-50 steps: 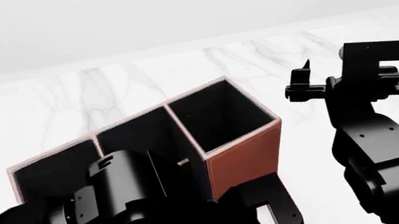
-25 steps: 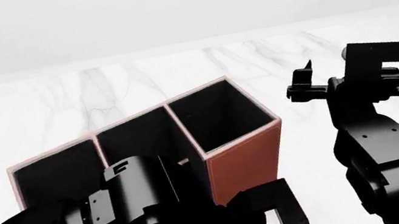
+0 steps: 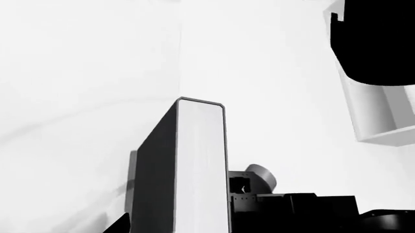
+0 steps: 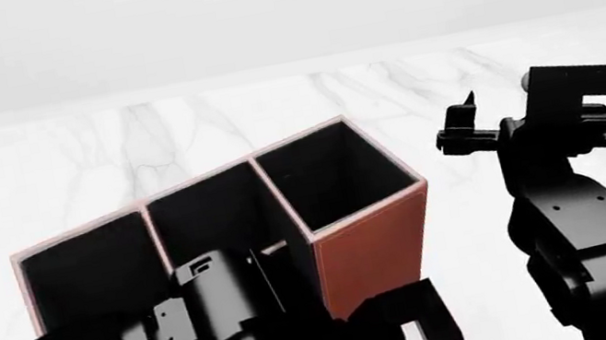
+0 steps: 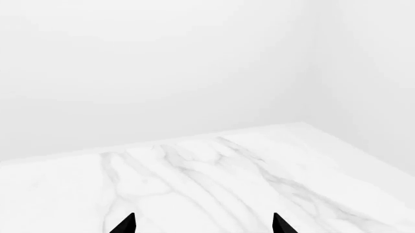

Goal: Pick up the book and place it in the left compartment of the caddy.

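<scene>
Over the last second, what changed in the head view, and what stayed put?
The left arm slid toward the view's bottom edge, across the front of the caddy, uncovering more of its compartments. The left wrist view shows the book upright, close to that camera; a grip on it cannot be confirmed. The caddy and the right tool kept their places.

The caddy (image 4: pixel 367 235) looks like smooth reddish leather, matt black inside; the book (image 3: pixel 184 170) has matt black covers (white paper edges); white marble table (image 4: pixel 148 141).
</scene>
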You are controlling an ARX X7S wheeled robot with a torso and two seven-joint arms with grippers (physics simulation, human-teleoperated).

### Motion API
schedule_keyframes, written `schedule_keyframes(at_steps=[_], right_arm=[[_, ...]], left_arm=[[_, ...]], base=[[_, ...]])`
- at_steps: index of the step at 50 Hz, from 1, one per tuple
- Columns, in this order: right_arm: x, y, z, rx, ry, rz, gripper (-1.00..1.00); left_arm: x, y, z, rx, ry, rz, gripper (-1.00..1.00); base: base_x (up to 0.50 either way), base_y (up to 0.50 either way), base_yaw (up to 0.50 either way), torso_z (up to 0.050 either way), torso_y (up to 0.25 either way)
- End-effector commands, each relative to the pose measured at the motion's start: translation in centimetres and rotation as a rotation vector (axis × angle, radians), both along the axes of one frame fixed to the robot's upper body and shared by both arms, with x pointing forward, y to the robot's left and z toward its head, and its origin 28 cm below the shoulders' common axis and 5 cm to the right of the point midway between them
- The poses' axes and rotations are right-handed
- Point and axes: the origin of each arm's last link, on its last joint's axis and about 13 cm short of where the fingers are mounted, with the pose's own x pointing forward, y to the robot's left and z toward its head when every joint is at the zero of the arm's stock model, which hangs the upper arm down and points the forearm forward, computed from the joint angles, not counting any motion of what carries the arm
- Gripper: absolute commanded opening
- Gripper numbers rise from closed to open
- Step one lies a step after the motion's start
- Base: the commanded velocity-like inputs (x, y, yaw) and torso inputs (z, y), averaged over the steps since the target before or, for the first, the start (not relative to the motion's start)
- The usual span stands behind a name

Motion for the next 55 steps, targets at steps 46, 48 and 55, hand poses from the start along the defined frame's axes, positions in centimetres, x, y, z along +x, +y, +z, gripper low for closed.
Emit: schedule_keyframes(at_steps=[46,48,55], right_arm=[[-0.2,0.5,0.2,0.004,-0.019,0.019,1.00],[-0.3,0.4,0.3,0.007,-0.021,0.018,1.00],[-0.3,0.4,0.6,0.005,-0.026,0.015,1.00]], left_arm=[[-1.3,4.4,2.1,0.144,-0.082,0.265,-1.00],[-1.5,4.8,2.8,0.135,-0.086,0.292,-1.00],[-2.6,5.7,4.7,0.131,-0.108,0.345,-1.00]], base=[[0.00,0.00,0.00,0.000,0.000],[0.00,0.00,0.00,0.000,0.000],[0.00,0.00,0.00,0.000,0.000]])
